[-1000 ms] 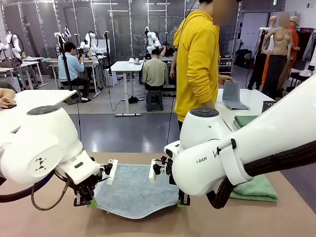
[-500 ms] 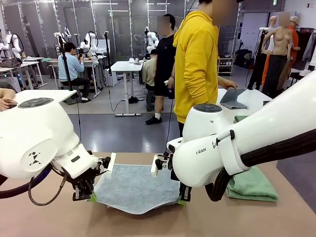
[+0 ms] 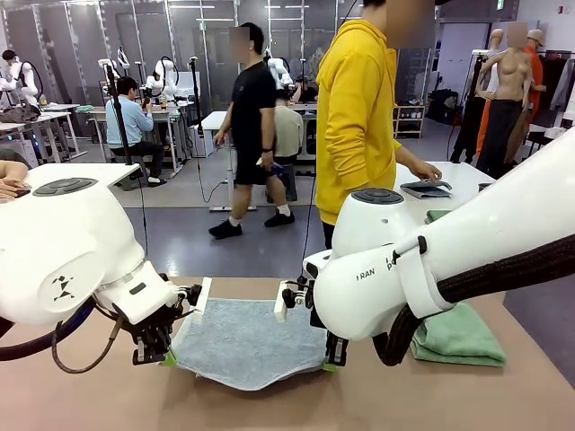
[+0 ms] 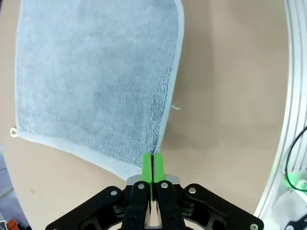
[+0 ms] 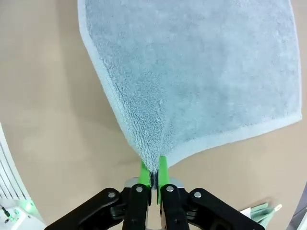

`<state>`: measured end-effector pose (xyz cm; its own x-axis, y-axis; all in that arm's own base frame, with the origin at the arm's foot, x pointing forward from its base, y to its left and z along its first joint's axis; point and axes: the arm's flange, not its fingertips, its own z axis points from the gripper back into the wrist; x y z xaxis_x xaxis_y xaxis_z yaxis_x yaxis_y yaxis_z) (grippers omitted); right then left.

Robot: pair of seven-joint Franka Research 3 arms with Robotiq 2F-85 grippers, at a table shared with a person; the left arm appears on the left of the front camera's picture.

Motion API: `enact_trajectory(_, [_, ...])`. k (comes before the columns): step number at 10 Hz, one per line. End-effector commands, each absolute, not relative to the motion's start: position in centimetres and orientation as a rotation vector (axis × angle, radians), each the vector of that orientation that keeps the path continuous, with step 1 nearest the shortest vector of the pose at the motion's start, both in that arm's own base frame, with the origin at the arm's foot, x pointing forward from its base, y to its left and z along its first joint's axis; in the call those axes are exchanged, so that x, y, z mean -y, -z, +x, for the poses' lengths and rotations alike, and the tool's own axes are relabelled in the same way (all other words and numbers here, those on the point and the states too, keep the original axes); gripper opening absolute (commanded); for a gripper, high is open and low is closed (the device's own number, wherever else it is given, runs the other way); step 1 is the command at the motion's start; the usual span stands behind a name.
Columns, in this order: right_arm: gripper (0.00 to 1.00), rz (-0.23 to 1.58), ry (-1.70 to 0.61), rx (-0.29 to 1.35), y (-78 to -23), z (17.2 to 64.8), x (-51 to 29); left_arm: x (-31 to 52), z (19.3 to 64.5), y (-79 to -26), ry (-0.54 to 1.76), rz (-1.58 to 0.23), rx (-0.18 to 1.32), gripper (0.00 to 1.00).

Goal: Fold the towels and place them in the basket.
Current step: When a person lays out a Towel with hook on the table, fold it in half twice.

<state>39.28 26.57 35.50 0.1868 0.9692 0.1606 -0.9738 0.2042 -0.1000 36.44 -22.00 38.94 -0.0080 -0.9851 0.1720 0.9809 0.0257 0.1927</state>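
Note:
A pale blue-grey towel (image 3: pixel 244 341) lies spread on the brown table, its near edge lifted at both corners and sagging in the middle. My left gripper (image 3: pixel 168 358) is shut on the near left corner; the left wrist view shows its green pads (image 4: pixel 152 165) pinching the towel (image 4: pixel 96 81) hem. My right gripper (image 3: pixel 331 364) is shut on the near right corner, and its green pads (image 5: pixel 153 173) clamp the towel (image 5: pixel 192 72) in the right wrist view. A folded mint green towel (image 3: pixel 458 337) rests on the table to the right, partly behind my right arm. The basket is out of view.
A person in a yellow hoodie (image 3: pixel 359 117) stands at the far side, a hand on a grey cloth (image 3: pixel 426 189) on a white table behind. A corner of green cloth (image 5: pixel 261 210) shows low in the right wrist view. Bare tabletop (image 3: pixel 108 395) lies near me.
Both grippers lifted the towel's near corners slightly. The person laid the grey cloth down flat.

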Motion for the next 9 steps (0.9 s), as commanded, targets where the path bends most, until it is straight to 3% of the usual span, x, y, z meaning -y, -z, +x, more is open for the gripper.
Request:
enact_trajectory(1, [0.07, 0.138, -1.330, 0.218, -37.1, 40.0, -26.2, 22.4, 37.0, -40.5, 1.570, -0.046, 0.273, 0.01])
enact_trajectory(4, [0.07, 0.175, -1.294, 0.180, -38.2, 36.4, -25.9, 21.5, 35.4, -41.2, 1.514, -0.144, 0.167, 0.01])
enact_trajectory(6, [0.07, 0.153, -1.296, 0.197, -39.5, 35.5, -26.2, 21.2, 34.3, -42.6, 1.512, -0.124, 0.208, 0.01])
enact_trajectory(9, [0.07, 0.119, -1.327, 0.233, -40.3, 38.2, -26.1, 21.2, 36.8, -43.0, 1.507, -0.124, 0.283, 0.01])
